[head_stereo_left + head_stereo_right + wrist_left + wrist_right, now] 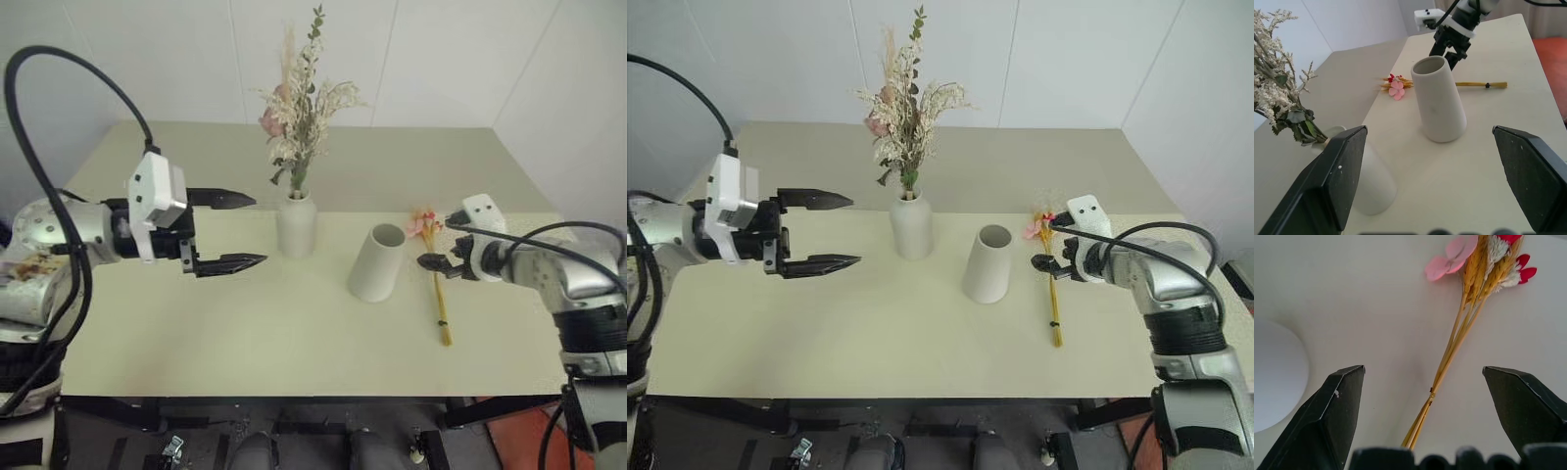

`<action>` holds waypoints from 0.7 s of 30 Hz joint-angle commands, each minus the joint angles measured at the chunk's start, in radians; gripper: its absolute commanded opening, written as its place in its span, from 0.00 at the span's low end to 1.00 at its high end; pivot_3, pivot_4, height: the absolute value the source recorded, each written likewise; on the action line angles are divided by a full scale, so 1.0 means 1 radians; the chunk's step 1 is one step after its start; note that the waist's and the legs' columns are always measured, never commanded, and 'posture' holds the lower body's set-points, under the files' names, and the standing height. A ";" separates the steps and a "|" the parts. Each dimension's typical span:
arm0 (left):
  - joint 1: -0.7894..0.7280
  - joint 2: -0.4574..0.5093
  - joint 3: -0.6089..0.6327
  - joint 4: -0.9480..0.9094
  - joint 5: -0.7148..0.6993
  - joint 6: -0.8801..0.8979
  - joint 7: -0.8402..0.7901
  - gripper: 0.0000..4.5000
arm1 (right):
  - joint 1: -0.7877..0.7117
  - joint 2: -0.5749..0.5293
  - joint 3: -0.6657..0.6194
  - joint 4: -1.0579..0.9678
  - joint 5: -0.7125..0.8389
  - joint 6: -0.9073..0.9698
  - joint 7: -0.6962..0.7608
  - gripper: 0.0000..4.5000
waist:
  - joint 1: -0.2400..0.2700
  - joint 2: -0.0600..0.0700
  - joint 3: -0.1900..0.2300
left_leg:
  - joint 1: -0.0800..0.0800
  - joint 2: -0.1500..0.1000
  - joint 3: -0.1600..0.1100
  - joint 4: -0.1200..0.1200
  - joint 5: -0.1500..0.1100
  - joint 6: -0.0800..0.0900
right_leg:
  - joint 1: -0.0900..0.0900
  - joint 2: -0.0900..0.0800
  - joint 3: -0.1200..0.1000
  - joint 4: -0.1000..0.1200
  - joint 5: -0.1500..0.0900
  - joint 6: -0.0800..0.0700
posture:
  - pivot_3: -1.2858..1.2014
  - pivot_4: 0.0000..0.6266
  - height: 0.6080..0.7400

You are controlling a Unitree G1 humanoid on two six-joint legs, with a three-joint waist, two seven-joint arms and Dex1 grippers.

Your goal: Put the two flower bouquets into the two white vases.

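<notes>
Bushy bouquet point(299, 113) stands in the bottle vase point(296, 225) — half done; slim bouquet point(437, 274) lies at three o'clock of the empty wide vase point(377, 262), right gripper point(443, 242) fingers released above it — left gripper point(233, 231) released too.

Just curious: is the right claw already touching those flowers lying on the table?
Apart. In the right wrist view the open jaws stand either side of the slim bouquet, with bare table between each and the stalks.

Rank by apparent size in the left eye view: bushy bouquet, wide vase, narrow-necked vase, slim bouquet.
1. Bushy bouquet
2. Wide vase
3. Narrow-necked vase, close to the wide one
4. Slim bouquet: long, very thin
</notes>
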 commanded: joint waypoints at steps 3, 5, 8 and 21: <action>0.031 -0.024 0.001 -0.021 0.015 -0.015 0.032 0.99 | -0.032 0.047 -0.006 0.090 -0.072 -0.048 -0.002 1.00 | -0.006 0.000 0.000 | 0.000 0.000 0.000 0.000 0.000 0.000 | -0.001 0.000 0.000 0.000 0.000 0.000 | 0.52 0.24 1.00; 0.044 -0.032 -0.004 -0.017 0.027 -0.027 0.036 1.00 | -0.032 0.062 -0.011 0.102 -0.080 -0.054 0.005 0.96 | -0.007 0.000 0.000 | 0.000 0.000 0.000 0.000 0.000 0.000 | -0.001 0.000 0.000 0.000 0.000 0.000 | 0.52 0.24 1.00; 0.049 -0.042 -0.014 -0.007 0.047 -0.038 0.043 1.00 | -0.035 0.077 -0.012 0.109 -0.094 -0.048 0.012 0.80 | -0.009 0.000 0.000 | 0.000 0.000 0.000 0.000 0.000 0.000 | 0.000 0.000 0.000 0.000 0.000 0.000 | 0.52 0.24 1.00; 0.036 -0.064 -0.019 0.027 0.064 -0.063 0.027 1.00 | -0.041 0.118 -0.077 0.111 -0.182 -0.113 -0.075 0.01 | -0.021 0.000 0.000 | 0.000 0.000 0.000 0.000 0.000 0.000 | 0.000 0.000 0.000 0.001 0.000 0.000 | 0.52 0.24 1.00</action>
